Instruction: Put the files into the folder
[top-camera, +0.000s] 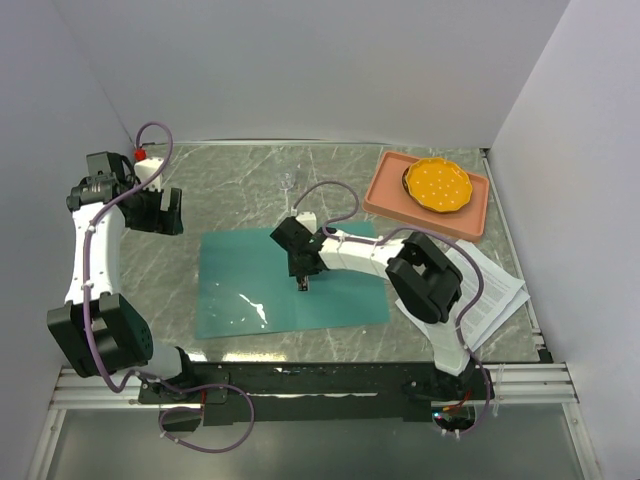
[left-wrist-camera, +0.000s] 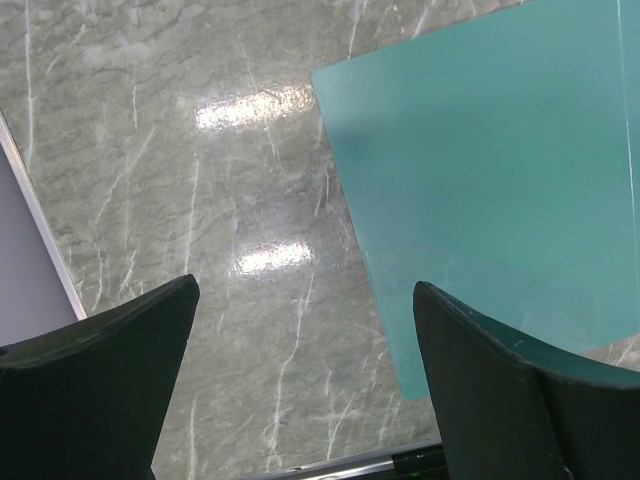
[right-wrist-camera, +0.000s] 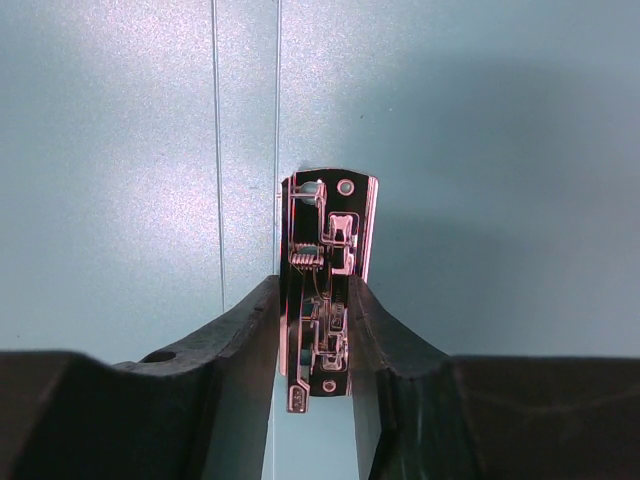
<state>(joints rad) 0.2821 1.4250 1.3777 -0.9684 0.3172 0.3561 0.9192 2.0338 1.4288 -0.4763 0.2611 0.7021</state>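
Folder (top-camera: 250, 290): teal, flat on the grey marble table (top-camera: 230, 190), mid-table, opened out into two leaves. A glare patch sits on the left leaf. The metal clip (top-camera: 303, 284) lies at the spine, about centre of the spread.

Right hand (top-camera: 303, 280): the arm reaches in from the right across the right leaf, tipped down onto the spine. In the right wrist view the right hand (right-wrist-camera: 318, 300) is drawn narrow, one dark finger (right-wrist-camera: 250, 320) pressed to each long side of the metal clip (right-wrist-camera: 325, 250), gripping it. The clip is shiny and reflects red-pink. The folder (right-wrist-camera: 480, 150) fills the whole background there, with thin vertical crease lines just left of the clip.

Left hand (top-camera: 170, 213): held up at the far left of the table, clear of the folder's far left corner. In the left wrist view the left hand (left-wrist-camera: 305, 300) is spread wide and holds nothing. Below it is bare table (left-wrist-camera: 180, 180), with the folder (left-wrist-camera: 480, 170) corner coming in from the right.

Files (top-camera: 495, 290): white printed sheets, skewed, flat on the table at its right near side, outside the folder. The right arm's elbow covers their left part (cannot tell whether they touch the folder's edge).

Far right: a salmon-pink tray (top-camera: 385, 195) carries an orange plate (top-camera: 438, 185), well apart from the folder.
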